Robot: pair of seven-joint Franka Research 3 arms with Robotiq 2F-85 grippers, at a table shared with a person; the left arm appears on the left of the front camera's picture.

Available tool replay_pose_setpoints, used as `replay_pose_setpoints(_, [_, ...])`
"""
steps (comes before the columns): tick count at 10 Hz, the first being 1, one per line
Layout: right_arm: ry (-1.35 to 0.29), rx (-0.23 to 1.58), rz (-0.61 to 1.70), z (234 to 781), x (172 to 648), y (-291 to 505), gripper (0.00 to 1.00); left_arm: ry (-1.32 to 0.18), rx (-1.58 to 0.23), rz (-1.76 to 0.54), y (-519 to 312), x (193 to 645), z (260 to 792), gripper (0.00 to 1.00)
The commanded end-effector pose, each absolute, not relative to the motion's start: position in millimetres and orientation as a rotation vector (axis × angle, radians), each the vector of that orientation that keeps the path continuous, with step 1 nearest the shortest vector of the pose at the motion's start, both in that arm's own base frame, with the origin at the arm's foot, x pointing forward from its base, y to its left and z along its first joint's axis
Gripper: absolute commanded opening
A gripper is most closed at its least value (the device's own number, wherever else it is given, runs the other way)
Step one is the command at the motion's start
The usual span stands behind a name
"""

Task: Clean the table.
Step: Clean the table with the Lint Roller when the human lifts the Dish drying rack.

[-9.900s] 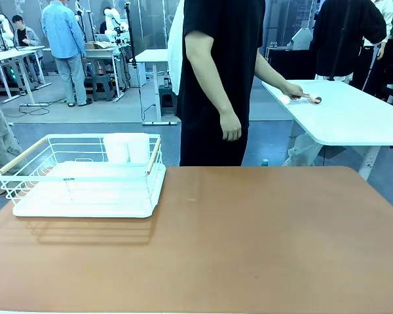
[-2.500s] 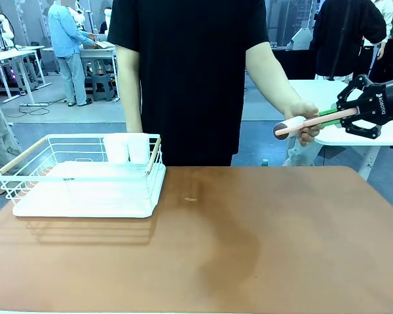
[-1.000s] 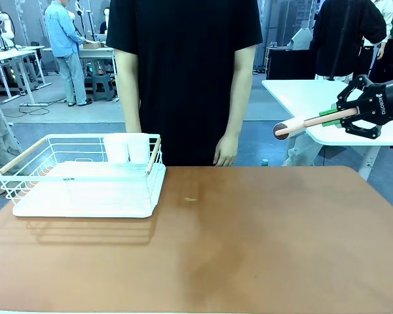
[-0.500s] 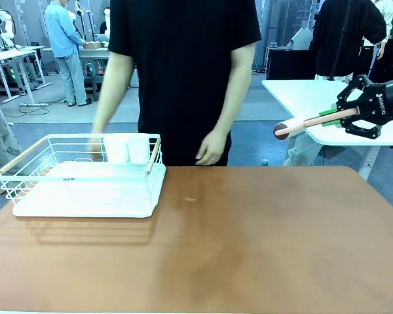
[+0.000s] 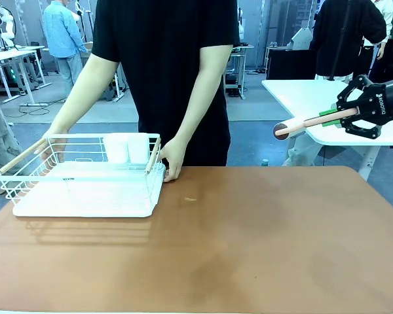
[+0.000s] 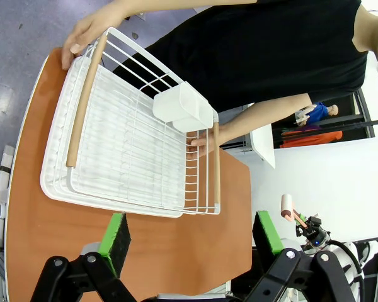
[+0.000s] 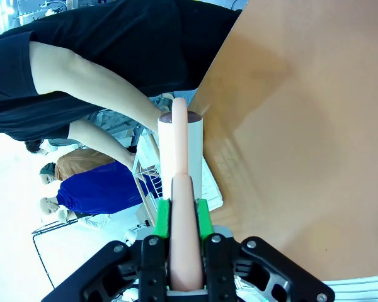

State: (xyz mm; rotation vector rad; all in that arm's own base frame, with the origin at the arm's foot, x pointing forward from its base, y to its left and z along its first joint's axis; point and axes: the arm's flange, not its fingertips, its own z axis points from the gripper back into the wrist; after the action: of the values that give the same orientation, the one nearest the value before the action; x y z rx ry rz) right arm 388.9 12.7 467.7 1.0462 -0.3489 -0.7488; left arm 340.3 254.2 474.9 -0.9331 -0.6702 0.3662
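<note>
A large rectangular worktop (image 5: 262,242) with a smooth reddish-brown top and rounded corners fills the near and middle ground, running from the near edge to where a person in a black short-sleeved shirt (image 5: 164,59) stands at the far side. A white wire dish rack (image 5: 85,186) with a solid white base tray rests on the far left part of the worktop. A light wooden bar (image 5: 21,157) runs along its left end and a second wooden bar (image 5: 154,156) along its right end. Two white rectangular cups (image 5: 126,148) hang side by side inside the rack's far wall. One hand (image 5: 52,141) of the person lies on the rack's far left corner, and the other hand (image 5: 172,159) touches the rack's right end, just beside the second bar. A small pale speck (image 5: 191,199) lies on the bare worktop to the right of the rack. The right tool (image 5: 333,118) is raised at the far right, in front of a white-topped table (image 5: 301,95). It is clenched on the pale pink handle of a roller (image 5: 308,123), whose white cylindrical head points left. In the right wrist view the green pads (image 7: 162,217) press on both sides of that handle. The left tool (image 6: 190,236) is above the near left of the worktop, its fingers spread wide with nothing between them.
</note>
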Motion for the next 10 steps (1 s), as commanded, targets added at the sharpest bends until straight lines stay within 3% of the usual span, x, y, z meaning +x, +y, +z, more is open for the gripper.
replay_pose_setpoints(1, [-0.349, 1.046, -0.748, 468.0, 389.0, 12.8, 0.01, -0.687, -0.960, 0.363, 255.7, 339.6, 476.8, 1.00])
replay_pose_setpoints(10, [-0.349, 1.046, -0.748, 468.0, 389.0, 12.8, 0.01, -0.687, -0.960, 0.363, 255.7, 339.6, 476.8, 1.00])
